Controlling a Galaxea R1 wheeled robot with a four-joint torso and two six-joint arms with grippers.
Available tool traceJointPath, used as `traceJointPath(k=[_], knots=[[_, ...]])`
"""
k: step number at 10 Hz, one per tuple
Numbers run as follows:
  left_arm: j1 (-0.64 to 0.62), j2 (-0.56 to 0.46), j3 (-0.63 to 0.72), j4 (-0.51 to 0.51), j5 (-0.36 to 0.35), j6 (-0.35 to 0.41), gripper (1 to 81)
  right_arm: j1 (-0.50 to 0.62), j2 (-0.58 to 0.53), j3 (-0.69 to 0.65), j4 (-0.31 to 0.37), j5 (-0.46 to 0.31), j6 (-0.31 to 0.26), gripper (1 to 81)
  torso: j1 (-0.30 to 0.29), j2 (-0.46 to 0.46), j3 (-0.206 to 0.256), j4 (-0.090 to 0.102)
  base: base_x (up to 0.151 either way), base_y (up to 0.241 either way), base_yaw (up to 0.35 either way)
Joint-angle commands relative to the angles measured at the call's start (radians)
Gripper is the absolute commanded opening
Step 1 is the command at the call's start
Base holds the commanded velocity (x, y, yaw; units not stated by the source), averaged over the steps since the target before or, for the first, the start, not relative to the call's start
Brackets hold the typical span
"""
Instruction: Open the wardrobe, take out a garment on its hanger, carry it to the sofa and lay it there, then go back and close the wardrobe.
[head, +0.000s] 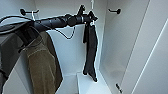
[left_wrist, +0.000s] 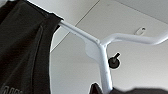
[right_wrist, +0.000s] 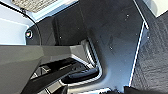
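Hanging straight down inside the open wardrobe (head: 130, 37), the black garment (head: 90, 50) droops from the white hanger (head: 92, 6), its lower end just above the wardrobe's white floor panel. My left arm reaches across from the left at the height of the hanger's neck, and my left hand (head: 90, 18) sits right at the top of the garment, beneath the hanger's hook. Whether that hand is clamped on the hanger or merely against it, I cannot tell from the head view.

In the left wrist view, the hanger (left_wrist: 102, 47) shows close up: a white neck with both arms branching off, one arm running into the black fabric (left_wrist: 22, 50) draped over it. A black hook (left_wrist: 114, 61) stands on the white wall behind.

Further left in the head view, an olive-brown jacket (head: 41, 67) hangs beside my arm, well apart from the garment. Black hooks (head: 115, 10) are fixed high on the side walls. The wardrobe door (head: 152, 62) stands open at the right.

In the right wrist view I see dark robot bodywork and grey carpet (right_wrist: 155, 55); my right hand's state I cannot tell.
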Motion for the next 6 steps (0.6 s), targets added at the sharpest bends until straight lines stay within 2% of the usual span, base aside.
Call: traceJointPath(k=[1,3,6], knots=[[-0.146,-0.011,0.083,0.090,-0.022,0.014,1.0,0.029,0.007,0.009,-0.005,-0.057,0.000,81.1,0.000,0.000,0.000,0.000,0.000,0.000,0.000],[-0.113,-0.020,0.155,0.122,-0.022,0.014,1.0,0.033,0.009,0.011,-0.006,-0.057,-0.001,81.1,0.000,0.000,0.000,0.000,0.000,0.000,0.000],[-0.067,0.052,0.165,0.125,-0.023,0.014,1.0,0.034,0.009,0.014,-0.006,-0.055,-0.007,81.1,0.000,0.000,0.000,0.000,0.000,0.000,0.000]])
